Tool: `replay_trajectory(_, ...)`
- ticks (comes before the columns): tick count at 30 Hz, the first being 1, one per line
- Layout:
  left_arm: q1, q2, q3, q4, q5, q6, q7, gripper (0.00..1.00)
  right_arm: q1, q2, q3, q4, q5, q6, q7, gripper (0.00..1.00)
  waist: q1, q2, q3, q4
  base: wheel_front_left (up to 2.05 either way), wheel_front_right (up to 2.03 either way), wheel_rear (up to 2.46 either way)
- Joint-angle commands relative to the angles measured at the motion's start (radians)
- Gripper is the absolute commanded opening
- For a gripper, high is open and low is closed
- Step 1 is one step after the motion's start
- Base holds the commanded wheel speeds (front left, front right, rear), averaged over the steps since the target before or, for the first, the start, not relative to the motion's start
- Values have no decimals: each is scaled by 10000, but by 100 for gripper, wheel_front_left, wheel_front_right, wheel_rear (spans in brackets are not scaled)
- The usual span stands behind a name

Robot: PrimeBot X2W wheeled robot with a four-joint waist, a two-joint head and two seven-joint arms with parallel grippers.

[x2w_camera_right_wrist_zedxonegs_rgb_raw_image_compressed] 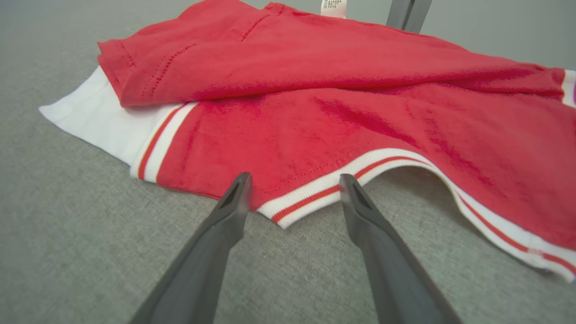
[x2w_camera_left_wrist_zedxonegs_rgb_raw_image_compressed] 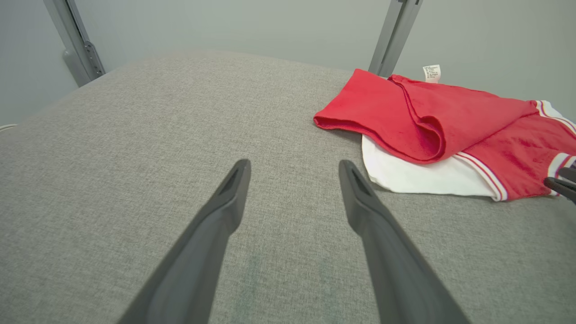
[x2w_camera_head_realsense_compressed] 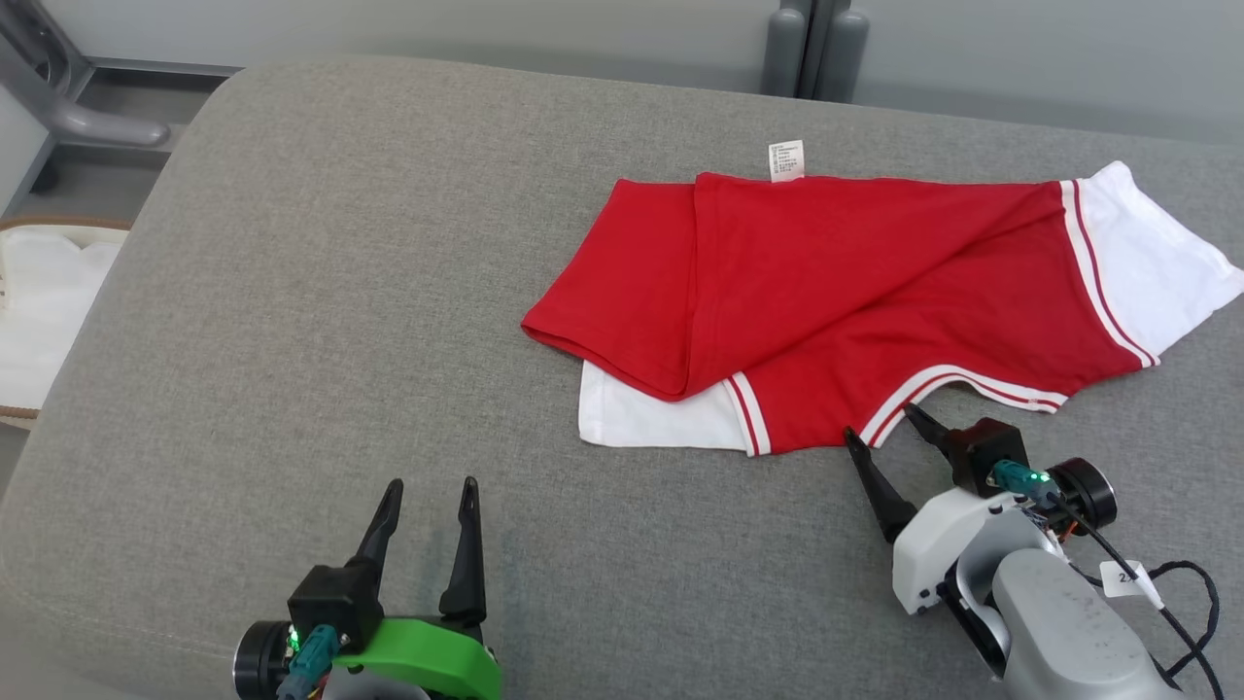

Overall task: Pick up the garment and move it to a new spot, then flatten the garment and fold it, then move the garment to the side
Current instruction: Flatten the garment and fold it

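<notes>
Label [x2w_camera_head_realsense_compressed: 786, 160] print illegibly small; garment [x2w_camera_head_realsense_compressed: 875, 282] sleeve [x2w_camera_head_realsense_compressed: 646, 420] half under red fold

The garment [x2w_camera_head_realsense_compressed: 855, 282] is shown as soft matt knit cloth, ribbed at the white band [x2w_camera_right_wrist_zedxonegs_rgb_raw_image_compressed: 315, 191]; a coarse grey weave is seen on the cushion [x2w_camera_head_realsense_compressed: 340, 340]. The fingers [x2w_camera_left_wrist_zedxonegs_rgb_raw_image_compressed: 211, 234] are rendered in smooth matt dark plastic, the post [x2w_camera_left_wrist_zedxonegs_rgb_raw_image_compressed: 396, 31] in dull grey metal.
</notes>
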State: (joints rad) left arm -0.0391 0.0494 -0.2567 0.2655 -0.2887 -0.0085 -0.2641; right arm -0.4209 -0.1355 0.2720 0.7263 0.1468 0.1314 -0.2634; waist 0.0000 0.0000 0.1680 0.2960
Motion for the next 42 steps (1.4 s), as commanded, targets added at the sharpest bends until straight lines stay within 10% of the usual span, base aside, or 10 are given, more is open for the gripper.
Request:
replay_trajectory(1, -205, 27, 6, -27, -22, 34, -1, 100, 194, 131, -75, 203, -168, -16, -14, 100, 0, 0, 62, 100, 0, 0, 0)
replay_trajectory(4, -194, 27, -17, -52, -42, 58, -2, 100, 270, 322, -417, 650, -251, -14, -3, 100, 0, 0, 103, 173, 0, 0, 0)
replay_trajectory(5, -192, 27, -13, -60, -47, 63, 0, 100, 285, 369, -477, 769, -335, -13, 6, 44, 0, 0, 109, 183, 0, 0, 0)
replay_trajectory(6, -182, 27, 0, -60, -43, 69, 0, 100, 301, 452, -571, 921, -340, -13, 15, 33, 0, 0, 117, 187, 0, 0, 0)
replay_trajectory(7, -172, 27, 7, -60, -42, 74, 0, 100, 306, 508, -660, 1017, -334, -14, 34, 0, 0, 0, 119, 184, 0, 0, 0)
replay_trajectory(25, 45, 27, -42, -121, 262, -147, 0, 100, 1775, -470, -2920, -627, -139, -17, -6, 2, 0, 0, -385, -896, 0, 0, 0)
replay_trajectory(26, 33, 25, -111, -118, 260, -178, 0, 100, 1823, -551, -3049, -714, -117, -17, -6, 40, 0, 0, -388, -991, 0, 0, 0)
replay_trajectory(27, 8, 27, -172, -108, 295, -212, 0, 100, 1837, -608, -3141, -815, -134, -17, -6, 100, 0, 0, -389, -1061, 0, 0, 0)
replay_trajectory(42, -1954, 36, -3439, 671, 36, -1056, -2, 100, 1851, 345, -3442, -2933, -576, -16, -6, 100, 0, 0, -77, -2110, 0, 0, 0)
